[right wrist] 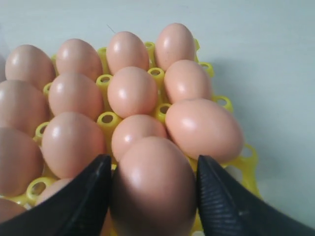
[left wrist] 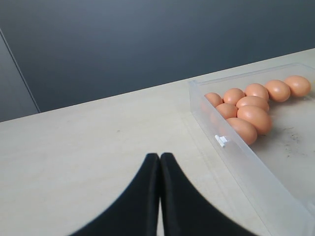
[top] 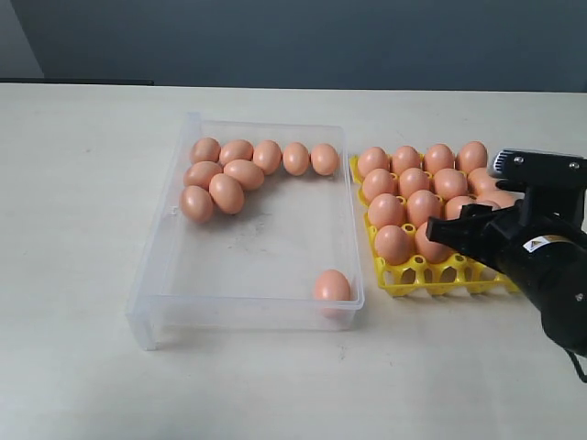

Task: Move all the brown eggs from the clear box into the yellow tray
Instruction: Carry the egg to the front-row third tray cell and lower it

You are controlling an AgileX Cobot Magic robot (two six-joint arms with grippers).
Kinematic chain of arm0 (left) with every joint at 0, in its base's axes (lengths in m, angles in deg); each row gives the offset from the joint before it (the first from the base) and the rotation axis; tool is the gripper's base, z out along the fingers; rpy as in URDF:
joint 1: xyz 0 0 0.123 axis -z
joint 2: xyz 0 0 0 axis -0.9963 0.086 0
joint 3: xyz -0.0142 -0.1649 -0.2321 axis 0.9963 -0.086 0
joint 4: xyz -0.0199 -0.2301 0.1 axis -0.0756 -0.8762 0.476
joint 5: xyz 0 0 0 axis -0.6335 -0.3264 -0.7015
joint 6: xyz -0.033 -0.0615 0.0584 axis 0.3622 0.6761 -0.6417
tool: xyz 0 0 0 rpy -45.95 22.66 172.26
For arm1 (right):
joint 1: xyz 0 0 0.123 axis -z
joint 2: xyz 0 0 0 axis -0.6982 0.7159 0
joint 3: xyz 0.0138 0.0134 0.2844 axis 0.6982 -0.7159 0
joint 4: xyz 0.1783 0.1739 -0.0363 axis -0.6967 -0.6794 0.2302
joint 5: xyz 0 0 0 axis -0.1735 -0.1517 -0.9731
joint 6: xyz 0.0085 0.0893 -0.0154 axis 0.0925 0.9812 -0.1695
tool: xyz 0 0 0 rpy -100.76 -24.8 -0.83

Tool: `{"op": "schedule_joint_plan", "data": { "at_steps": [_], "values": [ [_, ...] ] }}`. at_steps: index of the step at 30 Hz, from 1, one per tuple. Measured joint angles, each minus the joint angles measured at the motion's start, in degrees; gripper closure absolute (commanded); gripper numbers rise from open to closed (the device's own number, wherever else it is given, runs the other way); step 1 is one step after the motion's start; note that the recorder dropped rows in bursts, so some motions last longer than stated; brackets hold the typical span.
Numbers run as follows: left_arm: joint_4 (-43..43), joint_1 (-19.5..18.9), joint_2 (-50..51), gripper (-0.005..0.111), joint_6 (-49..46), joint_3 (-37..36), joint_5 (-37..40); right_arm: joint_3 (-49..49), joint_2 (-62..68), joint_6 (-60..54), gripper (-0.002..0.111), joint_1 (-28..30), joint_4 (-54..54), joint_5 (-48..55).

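brown eggs — smooth, matte — in clear box and yellow tray

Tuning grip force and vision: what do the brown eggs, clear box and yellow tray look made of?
Smooth orange-brown eggs: matte, uniform colour, all alike; possibly plastic dummies, could be real shell. Shallow clear rectangular box: rigid transparent plastic, glossy; table shows through its walls. Bright yellow gridded egg tray: moulded plastic, slight sheen on pegs.

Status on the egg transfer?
Left gripper shut, beside transparent plastic box. Right gripper shut on orange-brown egg at yellow plastic egg tray. Ten eggs left in box. Nothing blocking.
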Motion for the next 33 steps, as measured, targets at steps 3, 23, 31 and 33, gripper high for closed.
{"op": "schedule_joint_plan", "data": {
  "at_steps": [3,23,31,33],
  "values": [
    [0.00,0.00,0.00,0.106,0.00,0.00,0.00,0.00,0.08,0.01,0.089,0.00,1.05,0.32],
    [0.00,0.00,0.00,0.106,0.00,0.00,0.00,3.40,0.21,-4.42,0.075,0.00,-4.34,0.88],
    [0.00,0.00,0.00,0.106,0.00,0.00,0.00,3.40,0.21,-5.58,0.066,0.00,-4.12,0.69],
    [0.00,0.00,0.00,0.106,0.00,0.00,0.00,3.52,0.21,-5.66,0.066,0.00,-4.12,0.72]
  ]
}}
